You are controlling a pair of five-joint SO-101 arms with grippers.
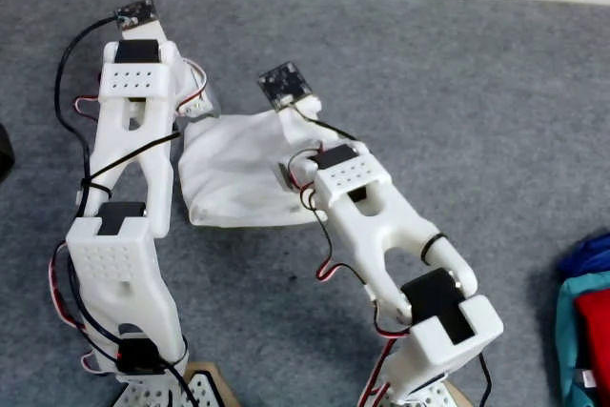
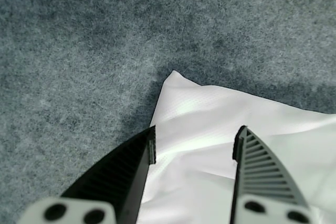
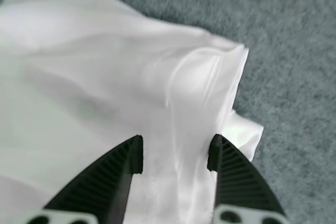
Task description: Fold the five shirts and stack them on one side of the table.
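Right wrist view, up close: finds the right gripper (image 3: 175, 142) spread apart, clamped on nothing, poised over a creased edge of the white shirt (image 3: 105, 77). Finds the left gripper (image 2: 197, 137) likewise parted and empty above a corner of that same cloth. Further out, sees it lying partly folded between both arms on the grey table (image 1: 457, 73), not yet neat. Well off at the table's side, spots a pile of coloured shirts (image 1: 586, 316), at least three colours showing, seemingly already stacked. Judging by this: several done, white one mid-fold, its stacking left to do

Left claw (image 2: 195, 142), right claw (image 3: 176, 153): jaws spread, both pointing down.
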